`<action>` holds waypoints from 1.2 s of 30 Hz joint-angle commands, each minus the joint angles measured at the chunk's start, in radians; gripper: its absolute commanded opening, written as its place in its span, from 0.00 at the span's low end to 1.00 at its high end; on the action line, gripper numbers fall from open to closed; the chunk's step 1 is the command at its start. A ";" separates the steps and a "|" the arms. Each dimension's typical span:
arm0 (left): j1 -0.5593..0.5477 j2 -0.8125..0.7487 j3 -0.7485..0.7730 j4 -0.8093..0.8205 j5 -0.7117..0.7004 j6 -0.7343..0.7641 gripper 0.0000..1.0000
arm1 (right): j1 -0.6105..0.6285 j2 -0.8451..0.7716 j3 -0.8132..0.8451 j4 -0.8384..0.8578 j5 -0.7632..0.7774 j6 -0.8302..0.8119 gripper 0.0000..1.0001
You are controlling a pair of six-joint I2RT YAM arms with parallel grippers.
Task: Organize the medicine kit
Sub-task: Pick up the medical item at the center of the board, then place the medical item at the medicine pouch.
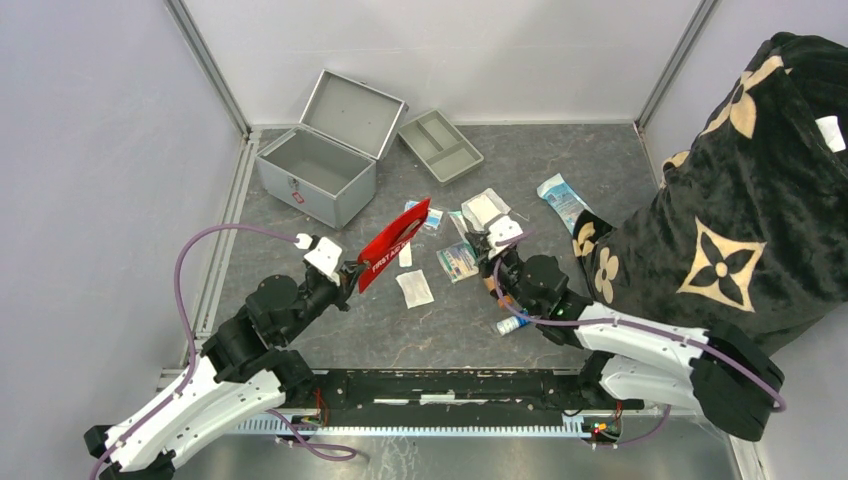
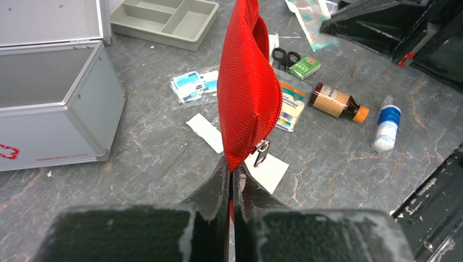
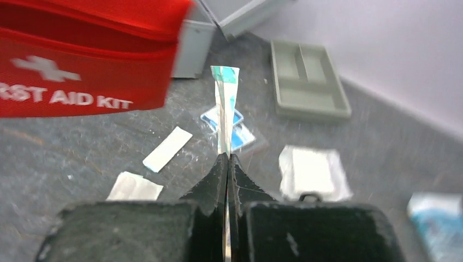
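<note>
Silver-grey medicine kit (image 1: 318,172) lid-up on the counter (image 1: 440,335), ahead-left of the left pincer (image 2: 232,172) clenched on a red pouch (image 2: 248,93), farther ahead-left of the right pincer (image 3: 227,159) clenched on a thin teal-tipped packet (image 3: 225,103).

Grey marbled table (image 2: 164,164), seen from my two claws. Ahead and to the left of my left claw (image 2: 230,176) stands the medicine kit (image 2: 54,125), lid raised. Beyond it lies a shallow divided tray (image 2: 164,38). Just ahead of the claw are a white strip (image 2: 205,132) and a white sachet (image 2: 273,173). Ahead and to the right are a brown bottle (image 2: 336,102) on its side, a blue-and-white roll (image 2: 386,128), scissors (image 2: 285,56) and a green box (image 2: 304,66). Just right of my right claw (image 3: 226,164) lies a gauze packet (image 3: 314,172).
</note>
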 commanded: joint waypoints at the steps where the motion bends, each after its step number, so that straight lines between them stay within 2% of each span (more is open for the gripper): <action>1: -0.005 0.017 0.008 0.065 0.053 0.063 0.02 | 0.001 -0.069 0.144 -0.256 -0.342 -0.556 0.02; 3: -0.005 0.020 0.009 0.065 0.059 0.065 0.02 | 0.002 -0.081 0.212 -0.394 -0.436 -0.664 0.04; 7: -0.004 0.019 0.009 0.065 0.065 0.065 0.02 | 0.003 -0.087 0.290 -0.575 -0.566 -0.831 0.03; 14: -0.005 0.031 0.008 0.064 0.100 0.072 0.02 | 0.005 -0.032 0.433 -0.796 -0.588 -0.943 0.00; 25: -0.005 0.065 0.016 0.050 0.154 0.096 0.02 | 0.031 0.014 0.552 -0.860 -0.510 -1.043 0.00; 36: -0.005 0.063 0.017 0.050 0.167 0.097 0.02 | 0.049 0.055 0.570 -0.885 -0.513 -1.080 0.00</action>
